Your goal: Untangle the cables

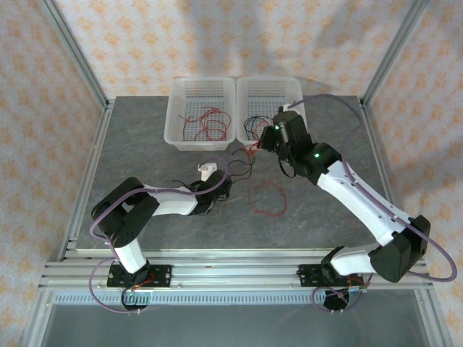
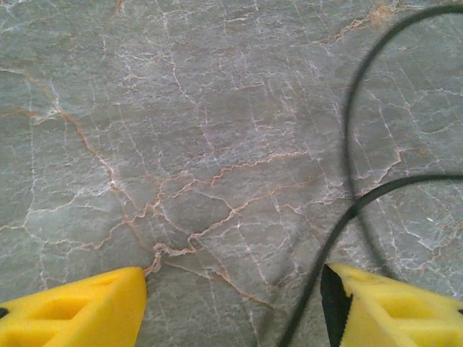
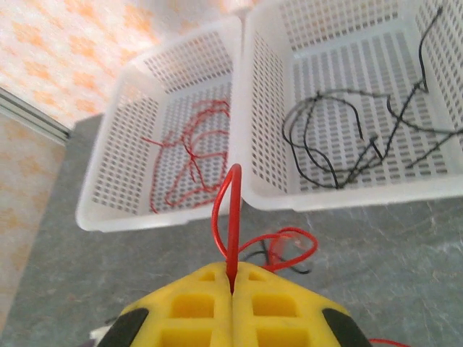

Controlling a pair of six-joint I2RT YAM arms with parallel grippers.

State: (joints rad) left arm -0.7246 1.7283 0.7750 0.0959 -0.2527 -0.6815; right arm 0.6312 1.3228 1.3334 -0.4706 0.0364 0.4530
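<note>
My right gripper [image 3: 232, 285] is shut on a red cable [image 3: 232, 210] that arches up from its tips, just in front of the two baskets; from above it [image 1: 262, 144] hangs by the right basket's front wall. Below it a small tangle of red and black cables [image 3: 289, 246] lies on the table. A red loop [image 1: 268, 199] lies nearer the arms. My left gripper [image 2: 235, 311] is open low over the stone, and a black cable [image 2: 347, 217] runs between its fingers close to the right finger [image 2: 394, 307]; from above it [image 1: 223, 177] sits left of the tangle.
Two white perforated baskets stand at the back. The left basket [image 1: 195, 144] holds red cables [image 3: 188, 152], the right basket [image 1: 271, 81] holds black cables [image 3: 340, 137]. Bare grey stone table [image 1: 145, 144] lies to the left and at the front right.
</note>
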